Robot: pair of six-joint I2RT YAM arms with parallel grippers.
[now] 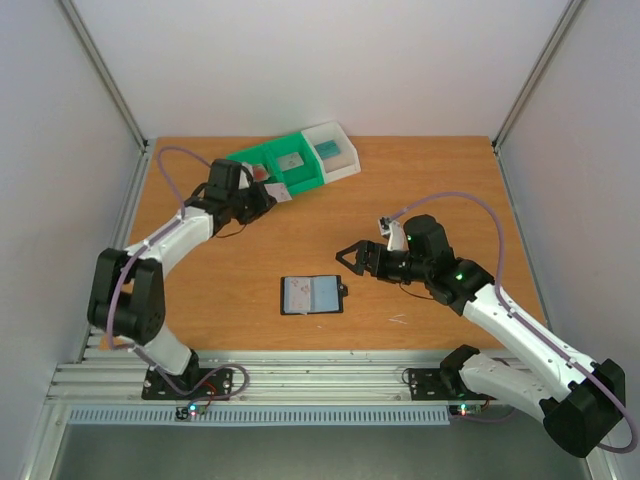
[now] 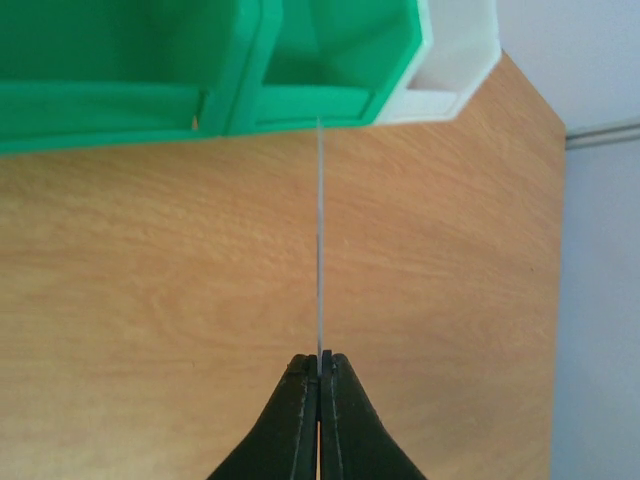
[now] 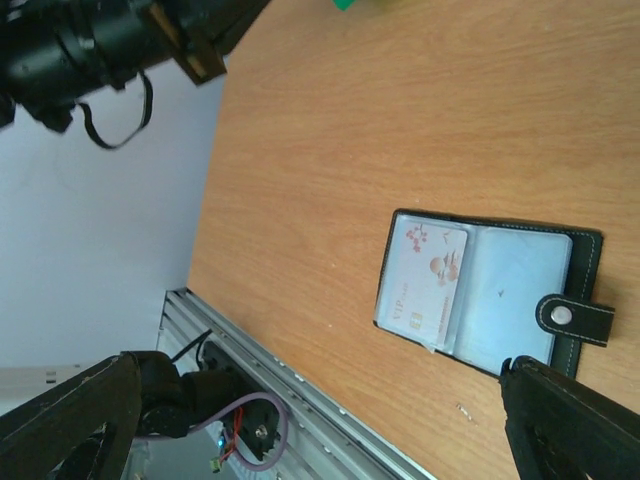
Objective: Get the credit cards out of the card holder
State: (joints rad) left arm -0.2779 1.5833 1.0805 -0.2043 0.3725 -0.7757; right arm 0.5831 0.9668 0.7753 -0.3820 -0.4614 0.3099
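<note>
**Card holder** point(image 1: 313, 294) point(image 3: 490, 295): black bifold, lies open and flat on the table point(image 1: 430, 180), toward the near edge, roughly midway between the two arms. Grey-blue pockets face up. All four of its edges lie free, with bare wood on every side.

**Clasp tab** point(image 3: 575, 320): sticks out from the card holder's edge on the right arm's side, snap showing.

**Pocketed card** point(image 3: 423, 280): whitish with a red blotch, sits in the card holder's pocket farthest from the clasp tab. The other pocket shows only grey-blue.

**Right gripper** point(image 1: 350, 261): hovers just beyond the clasp tab side of the card holder, apart from it. Jaws spread wide and hold nothing. In the wrist view one of its fingertips shows at the edge of the card holder.

**Left gripper** point(image 1: 268, 197) point(image 2: 320, 365): well apart from the card holder, toward the far left. Jaws pinched tight on the held card.

**Held card** point(image 2: 320, 250): seen edge-on as a thin line. Its far end reaches the front wall of the green bin; contact cannot be told.

**Green bin** point(image 1: 285, 165) point(image 2: 120, 100): far left of the card holder, with the white bin point(image 1: 335, 148) against its right end.

**Rail** point(image 1: 330, 380): metal, runs along the table edge nearest the card holder.

**Walls** point(image 1: 300, 60): plain white, on three sides.
</note>
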